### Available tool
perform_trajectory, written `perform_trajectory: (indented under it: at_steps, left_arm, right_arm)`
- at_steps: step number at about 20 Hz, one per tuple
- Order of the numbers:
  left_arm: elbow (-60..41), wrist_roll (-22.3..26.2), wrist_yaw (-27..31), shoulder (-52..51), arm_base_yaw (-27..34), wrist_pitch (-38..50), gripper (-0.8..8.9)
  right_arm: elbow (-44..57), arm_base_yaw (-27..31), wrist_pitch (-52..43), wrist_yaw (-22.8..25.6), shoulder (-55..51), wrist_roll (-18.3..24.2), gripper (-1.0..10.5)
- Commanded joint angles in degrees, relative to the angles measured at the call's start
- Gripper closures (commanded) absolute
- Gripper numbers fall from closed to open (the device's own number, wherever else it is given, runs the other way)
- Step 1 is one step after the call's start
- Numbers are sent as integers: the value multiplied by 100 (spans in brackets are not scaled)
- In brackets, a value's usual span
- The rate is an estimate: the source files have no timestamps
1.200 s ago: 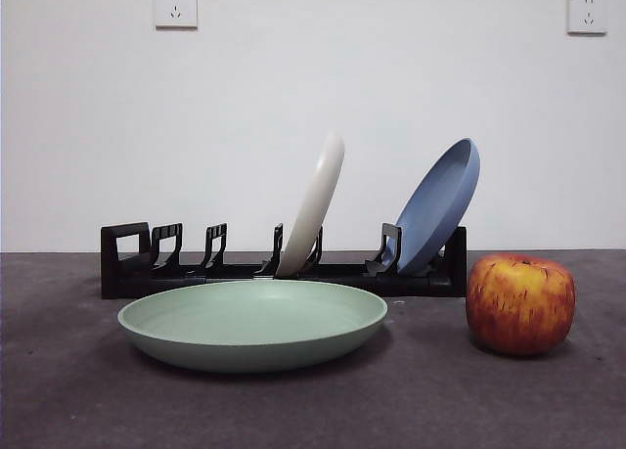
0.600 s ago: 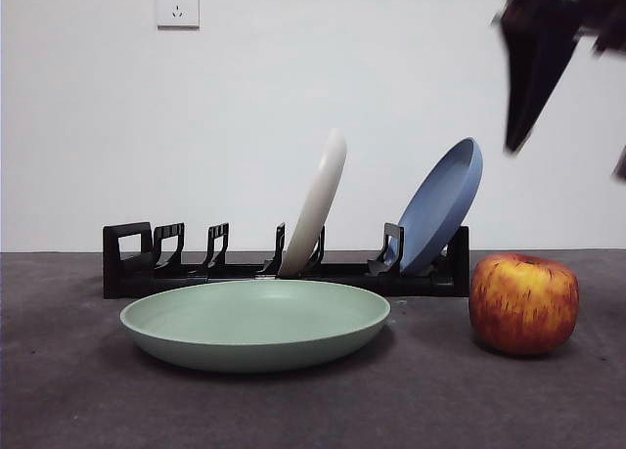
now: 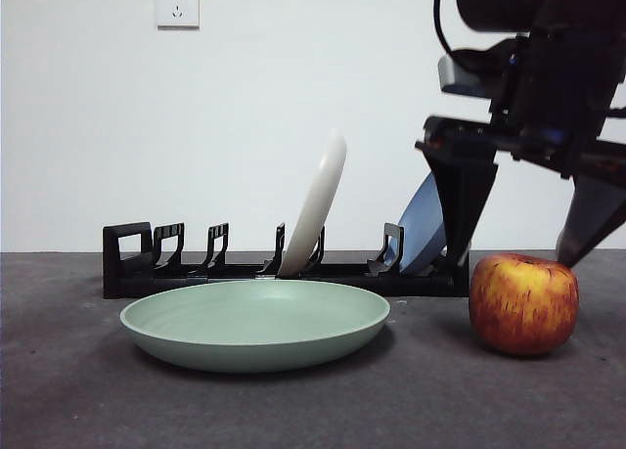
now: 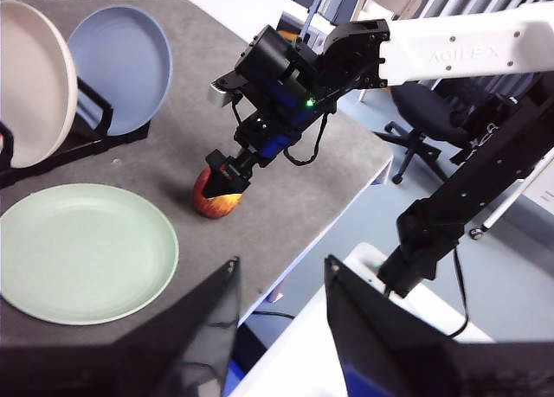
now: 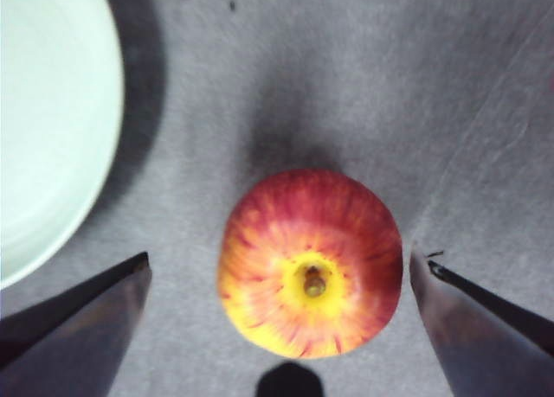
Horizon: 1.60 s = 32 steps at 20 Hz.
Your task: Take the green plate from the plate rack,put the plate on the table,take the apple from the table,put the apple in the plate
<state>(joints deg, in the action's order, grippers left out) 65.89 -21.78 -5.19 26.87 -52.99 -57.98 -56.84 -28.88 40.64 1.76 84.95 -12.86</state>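
The pale green plate (image 3: 254,322) lies flat on the table (image 3: 78,410) in front of the black plate rack (image 3: 196,269). The red and yellow apple (image 3: 523,304) stands on the table to the plate's right. My right gripper (image 3: 509,255) hangs open just above the apple, one jaw on each side of it, not touching. In the right wrist view the apple (image 5: 312,263) sits between the spread jaws of that gripper (image 5: 279,260), with the green plate's rim (image 5: 43,120) beside it. My left gripper (image 4: 281,280) is open and empty, high off the table's edge.
A cream-white plate (image 3: 318,204) and a blue plate (image 3: 423,229) stand tilted in the rack behind. The left wrist view shows the table's edge (image 4: 329,207) close to the apple (image 4: 216,200), with chairs and a stand beyond.
The right arm has come down from the upper right and now hangs with its open jaws over the apple. The plate, the rack and the apple have not moved.
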Motion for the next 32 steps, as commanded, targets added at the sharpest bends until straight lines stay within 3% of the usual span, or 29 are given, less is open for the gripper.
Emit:
perform_trajectory:
  at_steps: [1,3,9,10,17,21,29,32]
  left_arm:
    - [-44,-72,74,-26,7,-72,651]
    - [-44,-72,74,-26,7,-116,651]
    - [-44,-72,74,-26,7,-247,651]
    - [-44,-72,74,-26,7,-262,651]
    - [-44,-70,74,-26,7,-260,651]
    - [-44,-70,374,-26,7,-267,652]
    - [-44,-70,439,-26,7,-262,652]
    - [-44,-70,544,-26,7,-264,652]
  right_arm:
    - [44,-4,-20,74,190,-46,447]
    - [44,-4,-22,74,254,-46,471]
    - [44,-4,-22,66,328,28,944]
    - [44,-4,-28,66,328,66,962]
    - [-424,-4,448,-116,295,118,962]
    - [-1209,-4,785,-608,44,256,962]
    - [-2767,-24,479,-2083,-197,227,963]
    - [-2927,-212,7,-2192,-197,83,963]
